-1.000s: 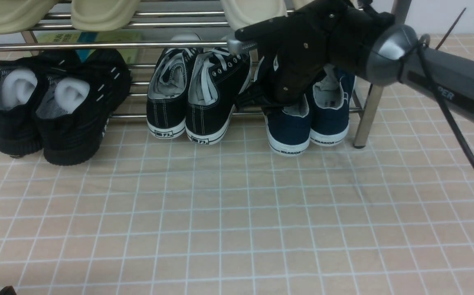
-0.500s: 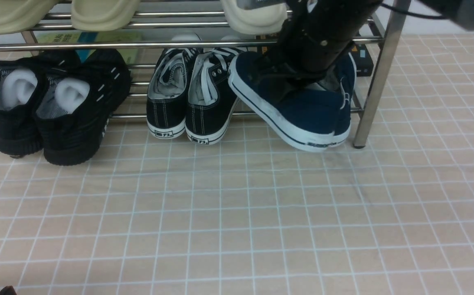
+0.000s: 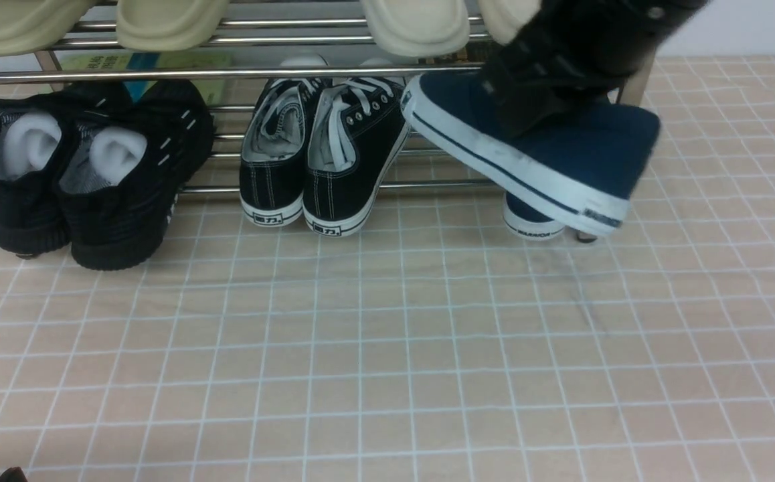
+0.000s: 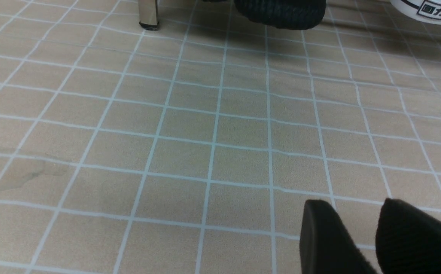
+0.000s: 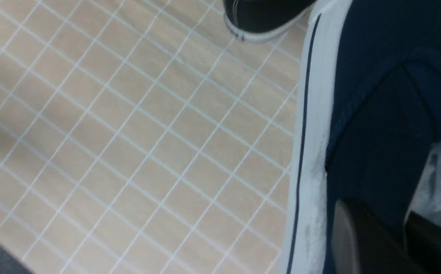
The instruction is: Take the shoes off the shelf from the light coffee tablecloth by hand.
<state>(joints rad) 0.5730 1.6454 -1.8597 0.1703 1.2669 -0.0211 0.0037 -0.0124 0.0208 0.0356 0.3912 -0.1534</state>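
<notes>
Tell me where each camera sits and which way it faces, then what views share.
Front view: between the arms, facing forward over the tablecloth to the shelf; the right gripper holds a navy shoe aloft.
Left wrist view: low over the tablecloth, facing a shelf post and a black knit sneaker; the left gripper shows.
Right wrist view: looks down past the held navy shoe to the tablecloth; its gripper fingers show.
Shared: front and right wrist both show the navy shoe and lace-up sneaker; all show the tablecloth.

shoes (image 3: 561,154): navy, white soles | tablecloth (image 3: 387,348): beige, white grid
</notes>
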